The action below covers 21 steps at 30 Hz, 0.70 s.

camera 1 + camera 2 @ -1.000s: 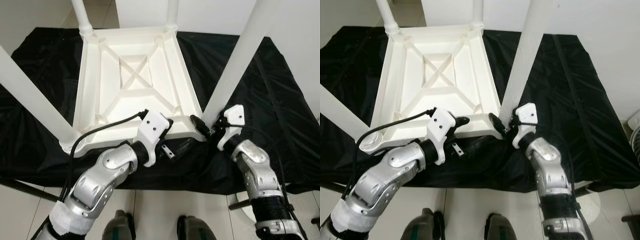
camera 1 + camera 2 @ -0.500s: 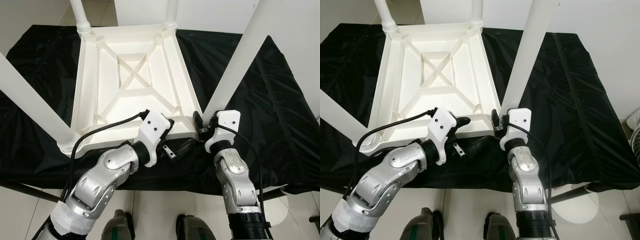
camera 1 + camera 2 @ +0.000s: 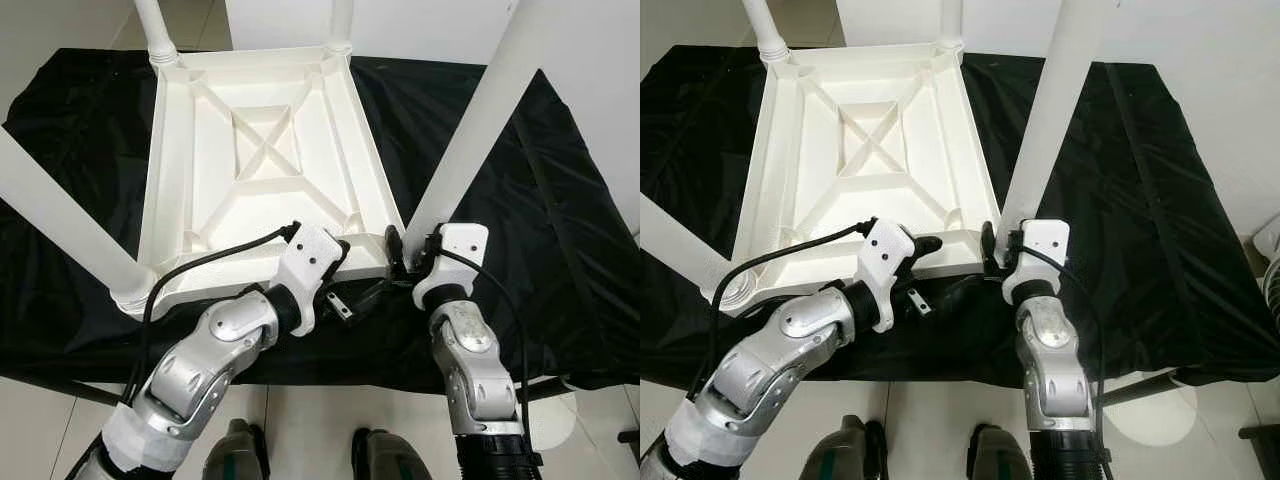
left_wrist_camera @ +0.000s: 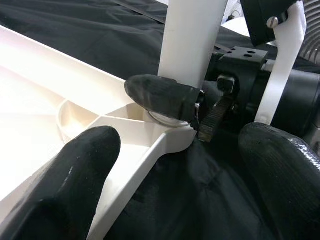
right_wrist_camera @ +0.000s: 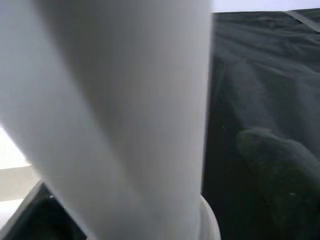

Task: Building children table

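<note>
The children's table [image 3: 265,160] lies upside down on a black cloth [image 3: 560,220] spread over the bench, its ribbed underside facing up so the leg sockets at the corners can be reached from above. White legs already rise from all four corners, and the work is at the near right one. There the right gripper [image 3: 398,250] sits at the very foot of the near right leg [image 3: 470,130], one black finger [image 4: 162,96] pressed against the leg just above its socket; the right wrist view has the leg close up with the other finger behind it, so I judge the gripper is open around the leg, low down, where a twist or push would seat it most directly in the socket. The left gripper [image 3: 345,275] stands at the near edge of the table frame just beside that corner, its two thick fingers spread wide, one over the white rim and the other over the cloth outside it. It grips nothing that I can see; it looks placed to brace the frame so the tabletop does not slide on the slippery cloth while the leg is worked. The leg stands nearly upright in its socket, so the joint seems close to home, though I cannot tell whether it is fully seated.
</note>
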Available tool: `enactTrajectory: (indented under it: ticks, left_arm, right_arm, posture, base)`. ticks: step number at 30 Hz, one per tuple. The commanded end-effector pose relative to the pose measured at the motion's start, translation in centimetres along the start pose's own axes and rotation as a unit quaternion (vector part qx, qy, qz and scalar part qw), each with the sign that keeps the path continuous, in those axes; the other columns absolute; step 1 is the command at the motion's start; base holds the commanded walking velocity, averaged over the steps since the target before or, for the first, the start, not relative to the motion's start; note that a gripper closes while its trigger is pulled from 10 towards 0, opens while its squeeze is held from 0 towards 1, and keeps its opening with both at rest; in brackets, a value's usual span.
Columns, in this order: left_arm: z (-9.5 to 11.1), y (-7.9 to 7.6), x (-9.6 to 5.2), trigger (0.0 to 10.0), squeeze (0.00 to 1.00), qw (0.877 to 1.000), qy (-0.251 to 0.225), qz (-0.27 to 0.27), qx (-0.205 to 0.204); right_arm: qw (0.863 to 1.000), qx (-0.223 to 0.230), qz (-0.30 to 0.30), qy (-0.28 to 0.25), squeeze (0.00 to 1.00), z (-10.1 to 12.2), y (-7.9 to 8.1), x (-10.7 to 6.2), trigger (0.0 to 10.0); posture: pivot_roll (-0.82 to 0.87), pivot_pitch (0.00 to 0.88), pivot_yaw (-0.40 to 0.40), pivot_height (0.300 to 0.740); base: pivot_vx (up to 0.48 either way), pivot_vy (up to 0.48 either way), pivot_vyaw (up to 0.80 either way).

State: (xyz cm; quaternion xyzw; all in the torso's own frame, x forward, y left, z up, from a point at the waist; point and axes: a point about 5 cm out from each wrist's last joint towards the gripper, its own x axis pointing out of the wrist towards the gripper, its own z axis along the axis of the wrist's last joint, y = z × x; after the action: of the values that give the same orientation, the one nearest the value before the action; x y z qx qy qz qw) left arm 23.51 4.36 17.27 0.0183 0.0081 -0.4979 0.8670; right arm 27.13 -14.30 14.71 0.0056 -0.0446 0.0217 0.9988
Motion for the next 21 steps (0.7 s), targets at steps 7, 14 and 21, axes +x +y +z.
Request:
enactTrajectory:
  ticks: [7, 14, 21]
  left_arm:
    - [0.08, -0.59, 0.17, 10.0, 0.00, 1.000, -0.012, -0.027, -0.006]
    - [0.32, -0.36, 0.28, 10.0, 0.00, 1.000, -0.021, -0.018, -0.006]
    - [0.34, -0.30, 0.48, 10.0, 0.00, 1.000, -0.023, -0.015, -0.005]
  right_arm:
    - [0.999, -0.032, 0.010, 0.012, 0.00, 0.01, 0.18, -0.23, 10.0]
    - [0.999, -0.038, 0.002, 0.008, 0.00, 0.15, -0.05, -0.01, 10.0]
    - [0.999, -0.045, -0.001, 0.013, 0.00, 0.17, -0.14, -0.01, 10.0]
  posture:
    - [-0.10, 0.113, 0.012, 0.740]
    - [-0.11, 0.103, 0.017, 0.740]
    - [-0.11, 0.106, 0.021, 0.740]
  base:
    - [0.000, 0.000, 0.00]
    - [0.000, 0.000, 0.00]
    - [0.000, 0.000, 0.00]
